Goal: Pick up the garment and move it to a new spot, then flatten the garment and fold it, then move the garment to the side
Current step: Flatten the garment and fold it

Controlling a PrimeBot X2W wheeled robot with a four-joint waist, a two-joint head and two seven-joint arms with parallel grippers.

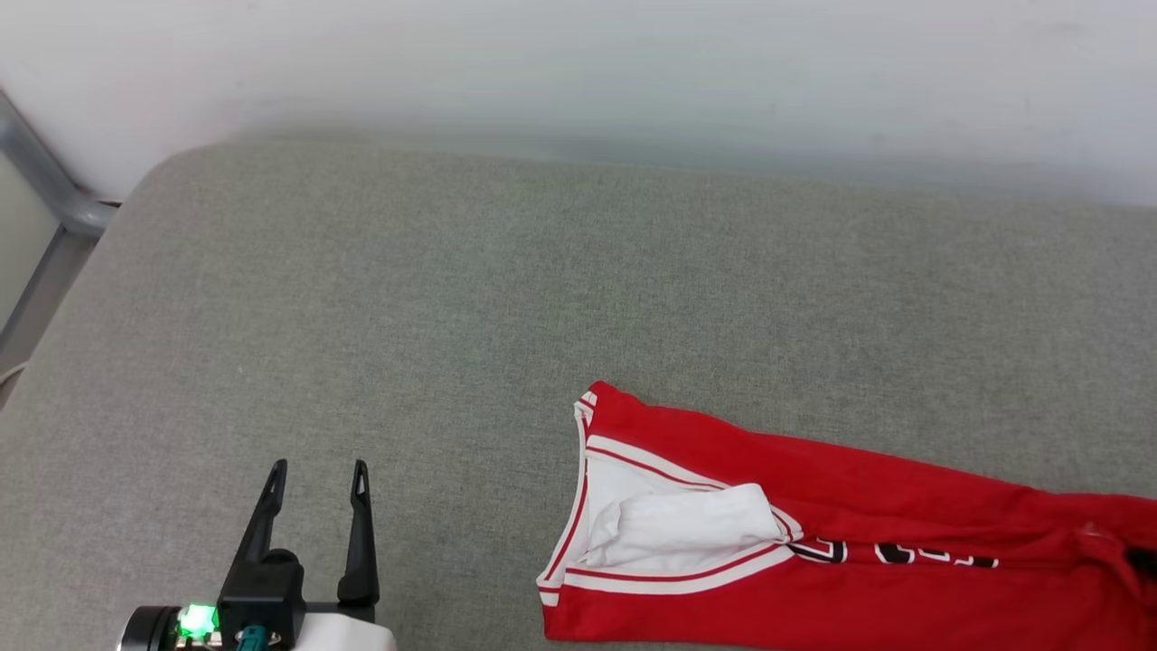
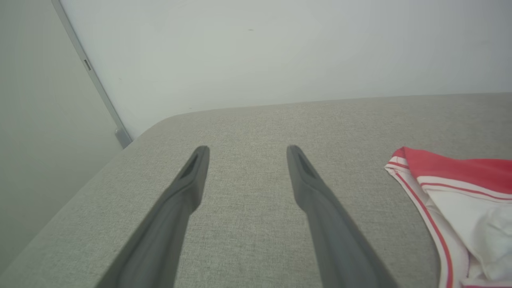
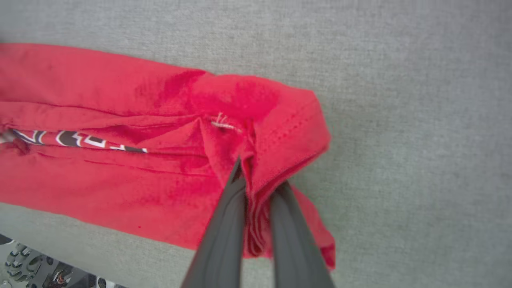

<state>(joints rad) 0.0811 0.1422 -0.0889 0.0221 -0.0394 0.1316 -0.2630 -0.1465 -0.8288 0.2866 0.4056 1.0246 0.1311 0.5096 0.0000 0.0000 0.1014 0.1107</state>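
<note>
1. Garment [image 1: 904, 506], red with white and red-striped trim, lies bunched lengthwise on the grey worktop [image 1: 452, 298] at the lower right of the head view. Its right end runs off the frame's right edge and its lower side is cut by the bottom edge.
2. Folds hide most of the print. Only a thin strip of black, white-outlined lettering [image 1: 904, 553] shows along a crease, too squeezed to read. The right wrist view shows the same kind of strip [image 3: 76, 140] at middle left, equally unreadable.
3. A crumpled white sleeve [image 1: 687, 529] sits inside the trimmed opening at the garment's left end. In the left wrist view this end [image 2: 452, 168] is cut off by the right edge.
4. The right end effector [image 3: 258, 180], at lower centre of the right wrist view, has its fingers almost together. They pinch a raised ridge of the red cloth [image 3: 100, 92] near the stitched hem, and the fingertips are partly buried in fabric.
5. The left end effector [image 1: 319, 467], at the lower left of the head view, has its fingers spread wide with nothing between them. It is well apart from the garment and over bare worktop [image 2: 248, 150]. It does not touch the surface.
6. Blurred dark parts in the lower-left corner of the right wrist view cannot be made out.
</note>
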